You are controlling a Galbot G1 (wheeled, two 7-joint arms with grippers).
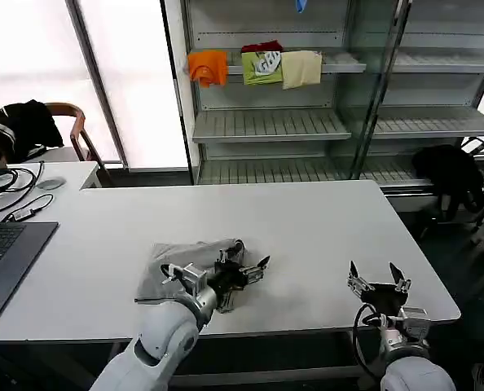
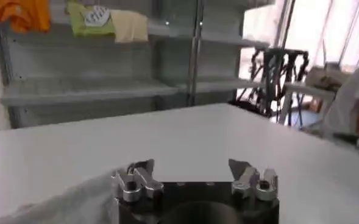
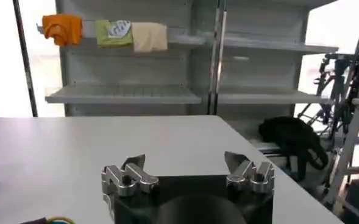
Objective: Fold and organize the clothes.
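At the far left edge of the white table (image 1: 323, 228) a laptop (image 1: 6, 261) is seen, with cables (image 1: 14, 183) lying behind it. A light grey shirt (image 1: 185, 265) is found crumpled left of centre, close to the table's near edge, with bare tabletop behind it and to its right. The left gripper (image 1: 246, 273) is placed over the shirt's right side, its fingers held apart and nothing clamped between them; in the left wrist view, the same gripper (image 2: 194, 176) is shown with jaws spread and a fold of grey cloth (image 2: 63, 204) lying beside one finger. Whether the cloth is touched cannot be told. A wide stretch of open table is left between the two arms. The right gripper (image 1: 378, 281) is held near the front right corner, close to the near edge, its fingers also spread and empty, as confirmed in the right wrist view (image 3: 188, 173). Behind the table, folded garments (image 1: 262, 67) are kept on a shelf (image 1: 266, 122).
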